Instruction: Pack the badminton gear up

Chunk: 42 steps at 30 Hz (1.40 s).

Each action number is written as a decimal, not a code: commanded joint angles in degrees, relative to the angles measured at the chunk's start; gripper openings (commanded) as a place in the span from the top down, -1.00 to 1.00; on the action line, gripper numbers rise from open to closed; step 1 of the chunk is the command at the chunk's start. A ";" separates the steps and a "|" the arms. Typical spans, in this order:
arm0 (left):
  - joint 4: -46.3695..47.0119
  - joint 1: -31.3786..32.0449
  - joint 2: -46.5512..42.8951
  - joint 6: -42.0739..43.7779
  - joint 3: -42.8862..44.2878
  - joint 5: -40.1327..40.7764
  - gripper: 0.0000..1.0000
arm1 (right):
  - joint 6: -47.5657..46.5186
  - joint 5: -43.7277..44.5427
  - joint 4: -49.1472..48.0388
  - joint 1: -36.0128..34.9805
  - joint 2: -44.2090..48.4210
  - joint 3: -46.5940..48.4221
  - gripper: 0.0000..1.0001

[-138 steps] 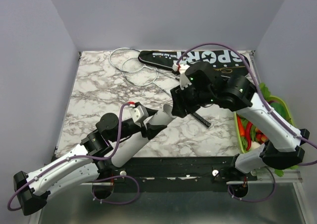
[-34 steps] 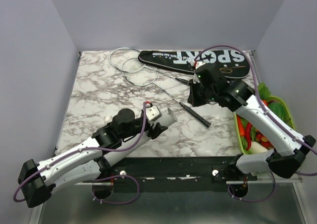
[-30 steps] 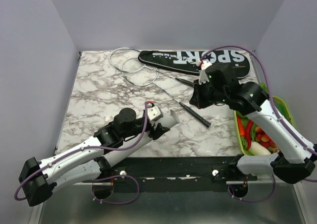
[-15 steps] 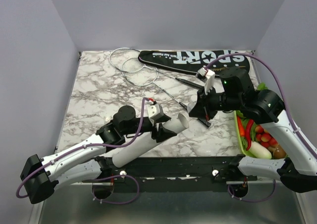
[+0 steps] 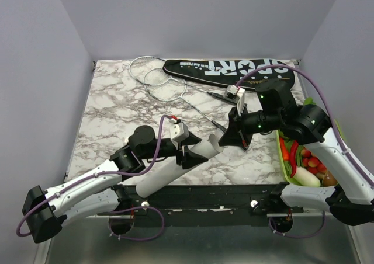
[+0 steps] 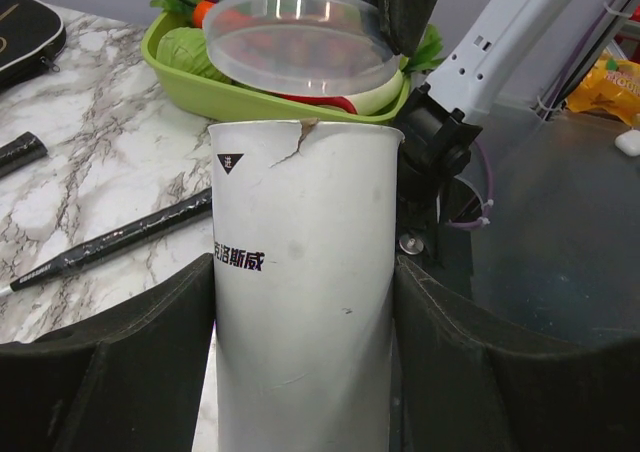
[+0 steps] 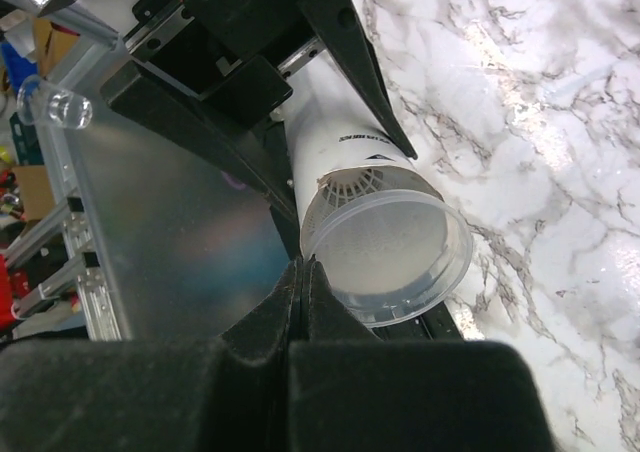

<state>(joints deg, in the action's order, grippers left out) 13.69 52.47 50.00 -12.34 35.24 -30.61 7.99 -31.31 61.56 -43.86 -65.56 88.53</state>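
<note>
The right fingers have swung away from the counter's far edge and are now pinching a clear lid against the white tube that the left fingers are clamping. Rackets and bag are lying along the far edge.

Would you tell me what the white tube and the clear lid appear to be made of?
Tube: probably cardboard or heavy paper. It is matte white with black print, and its rim shows a small ragged tear. Lid: apparently thin plastic, translucent and slightly glossy, since colours behind it show through and its rim catches the light.
</note>
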 commanded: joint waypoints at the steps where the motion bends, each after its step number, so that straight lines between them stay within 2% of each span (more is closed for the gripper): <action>1: 2.57 -0.08 -1.31 -1.37 1.67 -1.38 1.00 | -1.22 -5.60 0.75 0.09 -0.88 -0.73 0.99; 34: 2.04 -0.17 -2.45 0.38 1.40 -0.24 1.00 | -1.66 -13.95 -2.06 0.09 -5.37 -3.10 0.99; 41: 1.51 -0.17 -2.89 0.39 1.58 -0.33 1.00 | -0.87 -15.36 -3.20 0.17 -5.28 -4.24 0.69; 42: 1.42 -0.17 -2.98 0.39 1.76 -0.24 1.00 | -0.70 -15.45 -3.46 0.09 -5.19 -4.42 0.58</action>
<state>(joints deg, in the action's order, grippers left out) 13.30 52.47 48.42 -12.29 35.24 -30.70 6.83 -43.64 59.18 -43.42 -70.15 85.60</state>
